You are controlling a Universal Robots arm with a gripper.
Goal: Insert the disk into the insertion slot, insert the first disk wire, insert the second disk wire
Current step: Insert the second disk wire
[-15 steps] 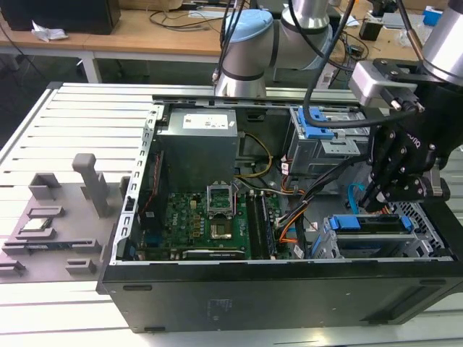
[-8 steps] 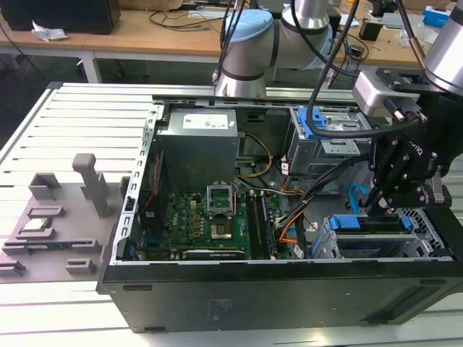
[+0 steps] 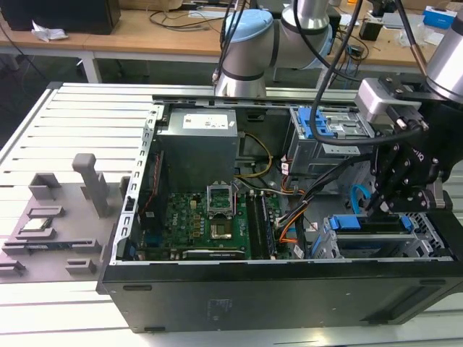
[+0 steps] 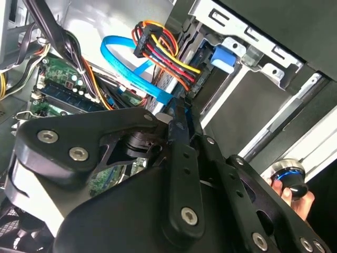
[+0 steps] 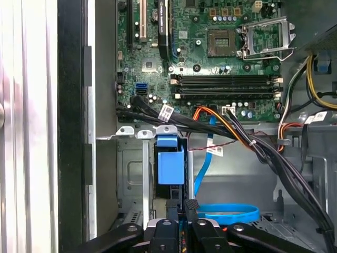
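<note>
Exterior view: disk [image 3: 369, 224] sits seated in the insertion slot [image 3: 427, 242]. Gripper [image 3: 376, 206] hangs just above it, fingers narrowed, pinching the second disk wire [image 4: 131, 68] plug; wiring unfinished.
</note>
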